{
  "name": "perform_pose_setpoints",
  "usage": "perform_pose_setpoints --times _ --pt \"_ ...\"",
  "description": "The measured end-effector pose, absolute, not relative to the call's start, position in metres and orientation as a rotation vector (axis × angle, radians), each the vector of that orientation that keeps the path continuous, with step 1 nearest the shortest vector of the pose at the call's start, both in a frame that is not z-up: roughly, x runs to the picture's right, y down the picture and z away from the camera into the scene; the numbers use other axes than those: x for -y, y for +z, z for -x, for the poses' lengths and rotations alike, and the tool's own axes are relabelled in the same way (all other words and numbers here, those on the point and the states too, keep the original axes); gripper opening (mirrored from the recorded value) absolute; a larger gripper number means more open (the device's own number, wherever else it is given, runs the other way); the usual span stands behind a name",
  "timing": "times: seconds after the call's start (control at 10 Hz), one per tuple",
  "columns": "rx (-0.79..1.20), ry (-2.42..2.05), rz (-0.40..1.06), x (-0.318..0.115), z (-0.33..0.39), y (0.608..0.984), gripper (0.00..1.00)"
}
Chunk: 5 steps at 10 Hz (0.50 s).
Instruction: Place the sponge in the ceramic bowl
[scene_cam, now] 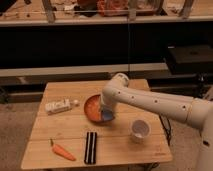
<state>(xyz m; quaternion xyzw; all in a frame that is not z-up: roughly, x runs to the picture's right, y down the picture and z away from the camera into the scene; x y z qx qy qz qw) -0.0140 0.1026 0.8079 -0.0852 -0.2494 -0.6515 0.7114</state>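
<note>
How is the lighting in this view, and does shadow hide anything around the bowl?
Camera view: warm, even light falls on the wooden table, with no glare; the space under the shelf behind it is nearly black. Camera view, near the dish: the claw is at the ceramic bowl's right rim, partly hidden under the arm's wrist, with the blue sponge just showing there.

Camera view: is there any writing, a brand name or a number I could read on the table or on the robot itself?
None can be read.
White bottle: dark marks on its face, too blurred to read.
White cup, black ridged bar, carrot: no lettering shows.
Claw, at the right edge of the ceramic bowl beside the sponge: no label shows on any of them.
</note>
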Motion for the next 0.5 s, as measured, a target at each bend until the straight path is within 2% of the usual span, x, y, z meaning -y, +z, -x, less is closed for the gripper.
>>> perform_pose_setpoints --times 0.5 --pt "0.557 -1.442 0.191 -0.0972 0.0167 0.8121 0.0"
